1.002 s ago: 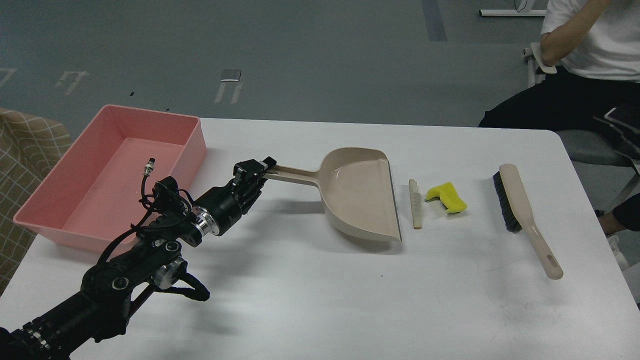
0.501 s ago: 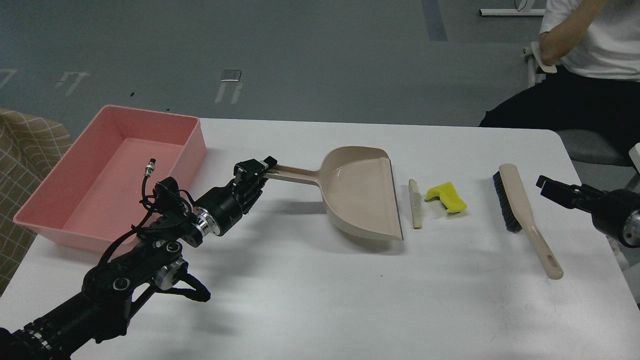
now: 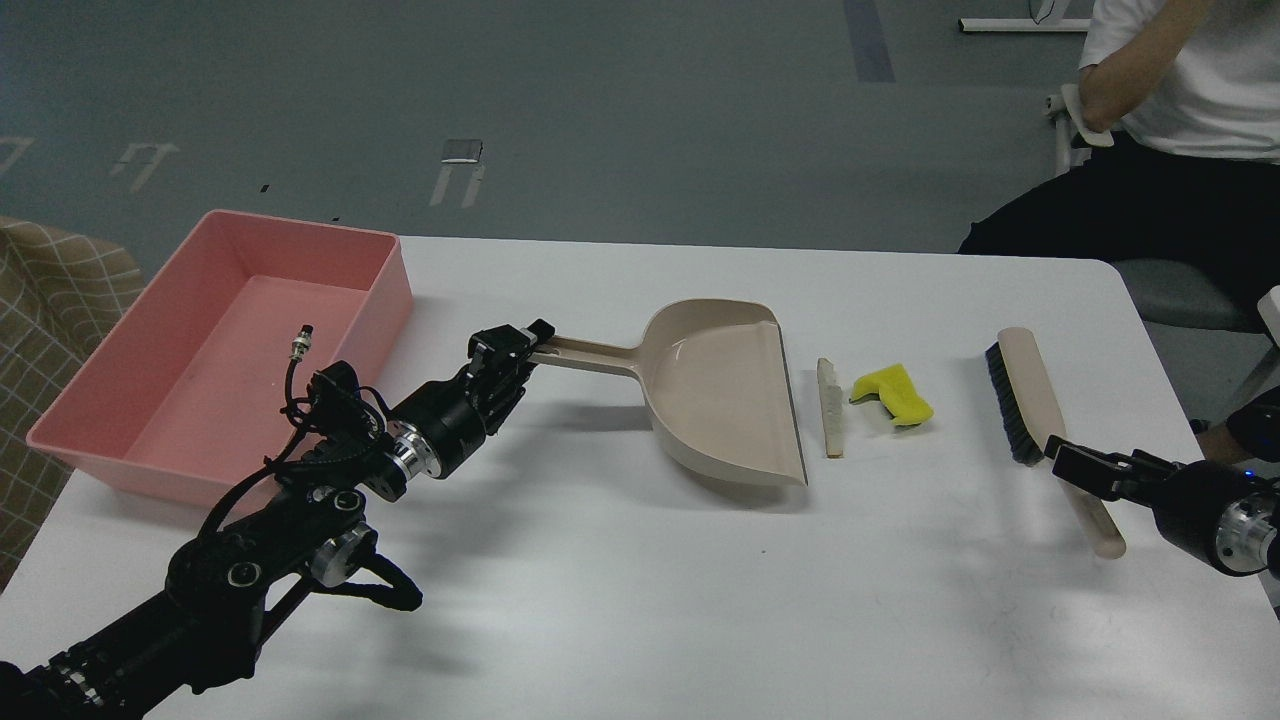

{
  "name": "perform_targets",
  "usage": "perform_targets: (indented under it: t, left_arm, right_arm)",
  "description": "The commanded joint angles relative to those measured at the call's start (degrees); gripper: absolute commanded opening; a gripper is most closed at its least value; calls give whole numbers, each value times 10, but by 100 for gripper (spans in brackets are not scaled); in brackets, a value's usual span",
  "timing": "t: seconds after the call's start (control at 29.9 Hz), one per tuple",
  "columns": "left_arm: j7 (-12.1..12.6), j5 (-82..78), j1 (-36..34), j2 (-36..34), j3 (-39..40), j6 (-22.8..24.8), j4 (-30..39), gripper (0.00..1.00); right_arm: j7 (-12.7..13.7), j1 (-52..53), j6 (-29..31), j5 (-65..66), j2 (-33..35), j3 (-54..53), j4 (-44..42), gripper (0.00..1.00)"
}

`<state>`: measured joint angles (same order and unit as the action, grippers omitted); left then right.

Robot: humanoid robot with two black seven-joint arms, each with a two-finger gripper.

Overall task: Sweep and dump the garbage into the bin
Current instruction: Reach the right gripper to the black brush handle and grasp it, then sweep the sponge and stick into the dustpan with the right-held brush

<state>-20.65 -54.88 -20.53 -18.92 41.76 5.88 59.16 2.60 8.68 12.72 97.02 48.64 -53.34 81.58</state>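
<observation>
The garbage lies mid-table: a curved yellow sponge piece [image 3: 893,393] and a thin pale strip [image 3: 829,407], just right of the beige dustpan's [image 3: 720,390] open lip. My left gripper [image 3: 517,349] is shut on the dustpan's handle end. The pink bin [image 3: 392,285] stands at the far left, with nothing in it. The beige black-bristled brush [image 3: 1028,392] lies to the right of the sponge. My right gripper [image 3: 1068,464] is at the brush's handle, overlapping it; its fingers look dark and I cannot tell them apart.
A seated person [image 3: 1180,110] is at the far right corner, beyond the white table [image 3: 640,600]. A checked fabric seat [image 3: 50,290] stands left of the bin. The table's right edge runs close to my right arm.
My right arm has come into view and moved down and left to the brush's handle. The dustpan has not shifted in my left gripper. The scraps have not moved.
</observation>
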Motion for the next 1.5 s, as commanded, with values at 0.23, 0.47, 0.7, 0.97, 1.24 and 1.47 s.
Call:
perform_targets:
  t: [0.23,0.47,0.7,0.97,1.24,1.47]
  left_arm:
    - [-2,0,1,2,-6,0,-6,0]
    - [-10,0,1,2,-6,-1,-7,0]
    - [-10,0,1,3,-8,-11,-7,0]
    - [-10,0,-2,2,-8,-11,-7,0]
    - [-8,-1,1,2,-9,-12,-7,0]
    - [-7,-1,-2,-1,-28,-17,-7,0]
  right_arm:
    - [-5,-10,1,1,-10,1,2,53]
    - [2,-10,2,2,-14,6,-1,31]
    - [2,-10,2,1,-21,13,0,25]
    - [-1,-2,-2,-1,-43,3,15,1]
    - [-1,-3,9,-3,-57,25,36,1]
    - [-1,18,82,-4,-96,43,48,1]
